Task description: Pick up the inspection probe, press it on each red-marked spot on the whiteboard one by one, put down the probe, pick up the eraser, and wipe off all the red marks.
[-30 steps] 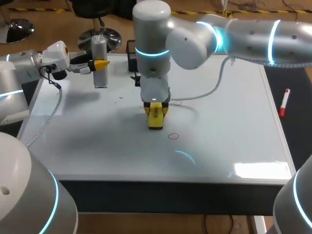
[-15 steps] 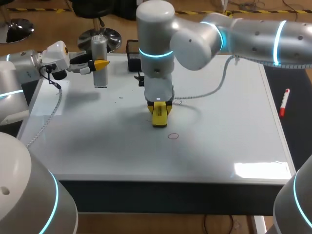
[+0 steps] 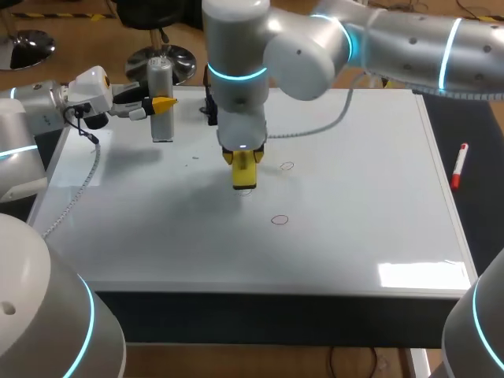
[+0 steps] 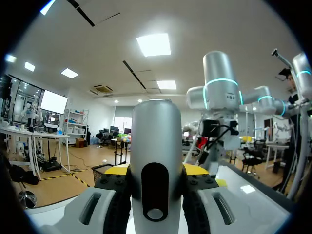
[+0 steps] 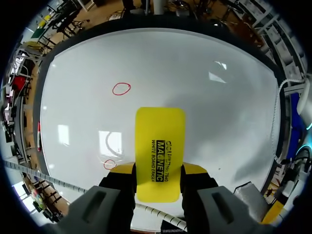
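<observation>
At the whiteboard's [image 3: 354, 197] far left, the grey cylindrical probe [image 3: 161, 98] stands upright with my left gripper [image 3: 161, 104] shut on it. In the left wrist view the probe [image 4: 156, 161] fills the space between the fingers of the left gripper [image 4: 156, 171]. My right gripper [image 3: 244, 157] points down over the board's middle, shut on the yellow eraser [image 3: 245, 175]. The eraser's lower end is well clear of the board. One red ring [image 3: 287, 166] lies just right of the eraser, a second red ring [image 3: 279, 220] nearer the front. In the right wrist view the eraser [image 5: 160, 151] sticks out past the right gripper [image 5: 158, 170], with a red ring [image 5: 121, 88] ahead and another red ring [image 5: 109, 164] beside one finger.
A red marker pen [image 3: 459, 164] lies off the board's right edge. A black holder [image 3: 211, 79] stands on the board at its far edge. The right arm's grey cable [image 3: 315, 142] hangs over the far middle of the board.
My right arm has carried the eraser toward the far left of the board, away from the nearer red ring. The left arm and the probe have kept still.
</observation>
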Controlling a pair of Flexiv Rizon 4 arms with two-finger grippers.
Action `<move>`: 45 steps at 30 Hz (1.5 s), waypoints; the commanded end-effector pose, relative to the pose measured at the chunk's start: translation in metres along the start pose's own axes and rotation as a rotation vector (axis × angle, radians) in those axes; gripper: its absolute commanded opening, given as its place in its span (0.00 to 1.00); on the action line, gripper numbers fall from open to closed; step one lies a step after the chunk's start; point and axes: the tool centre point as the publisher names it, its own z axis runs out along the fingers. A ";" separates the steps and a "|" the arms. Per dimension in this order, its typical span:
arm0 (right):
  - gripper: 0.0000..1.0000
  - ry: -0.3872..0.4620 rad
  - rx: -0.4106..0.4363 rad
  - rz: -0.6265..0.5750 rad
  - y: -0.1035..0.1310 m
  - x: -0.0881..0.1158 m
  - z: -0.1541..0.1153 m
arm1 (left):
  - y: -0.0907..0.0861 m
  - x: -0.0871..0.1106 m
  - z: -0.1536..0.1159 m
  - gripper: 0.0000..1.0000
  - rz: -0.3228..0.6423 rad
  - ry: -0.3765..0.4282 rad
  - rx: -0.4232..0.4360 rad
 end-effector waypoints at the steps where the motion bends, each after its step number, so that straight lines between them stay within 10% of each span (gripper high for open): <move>1: 0.00 0.015 0.007 0.000 0.006 -0.017 0.005 | -0.001 0.000 0.000 0.00 0.000 0.000 0.001; 13: 0.00 -0.001 -0.013 0.029 0.030 -0.040 0.027 | -0.001 0.000 0.000 0.00 0.000 0.000 0.001; 45: 0.00 -0.020 -0.097 0.070 0.040 -0.018 0.066 | -0.001 0.000 0.000 0.00 0.000 0.000 0.001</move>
